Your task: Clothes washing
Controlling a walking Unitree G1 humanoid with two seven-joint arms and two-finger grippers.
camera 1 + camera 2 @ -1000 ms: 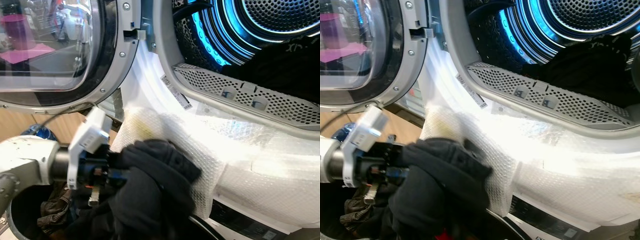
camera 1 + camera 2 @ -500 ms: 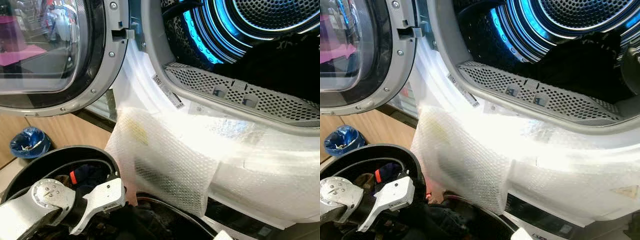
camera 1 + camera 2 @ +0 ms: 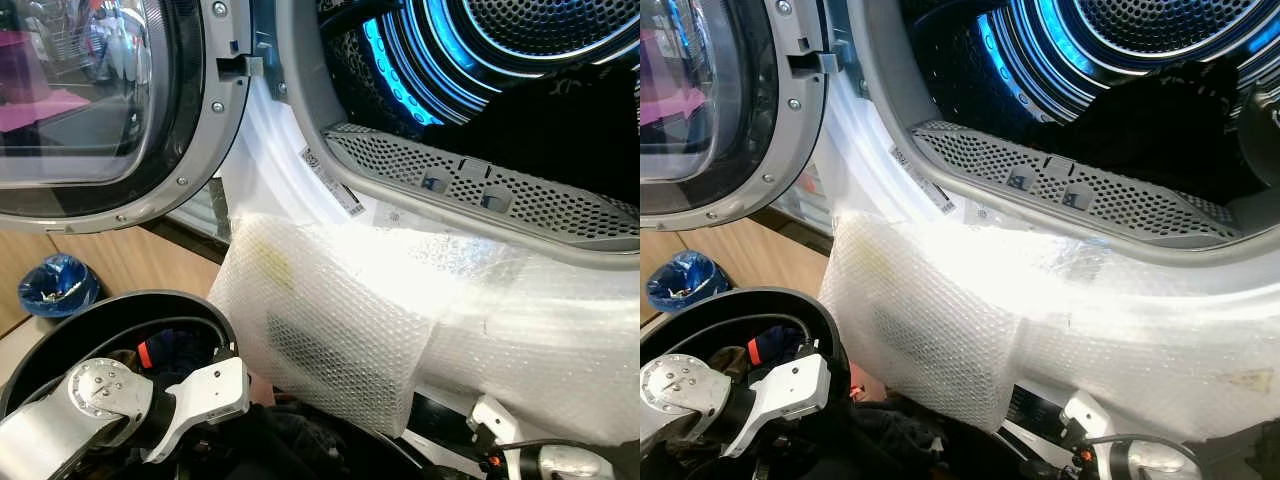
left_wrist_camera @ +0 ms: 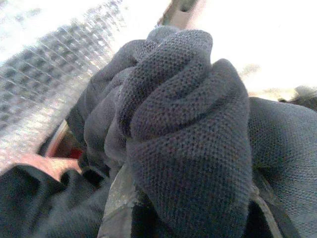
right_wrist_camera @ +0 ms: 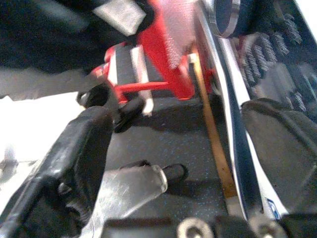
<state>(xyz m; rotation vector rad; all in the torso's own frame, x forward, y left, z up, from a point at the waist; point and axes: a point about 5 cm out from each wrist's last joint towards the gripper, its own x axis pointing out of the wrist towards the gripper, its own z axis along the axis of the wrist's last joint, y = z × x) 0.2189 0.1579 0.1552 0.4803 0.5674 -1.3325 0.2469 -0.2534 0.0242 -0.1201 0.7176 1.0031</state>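
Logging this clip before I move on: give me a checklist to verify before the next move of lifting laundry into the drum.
1. Door swung open: ok.
2. Drum mouth free to load: ok, dark laundry already inside.
3. Left tool gripping dark cloth: cannot tell; cloth hides its fingers.
4. Right tool open: ok.
5. Bubble wrap covering the front below the opening: ok.
6. Basket within reach, left arm inside: ok.
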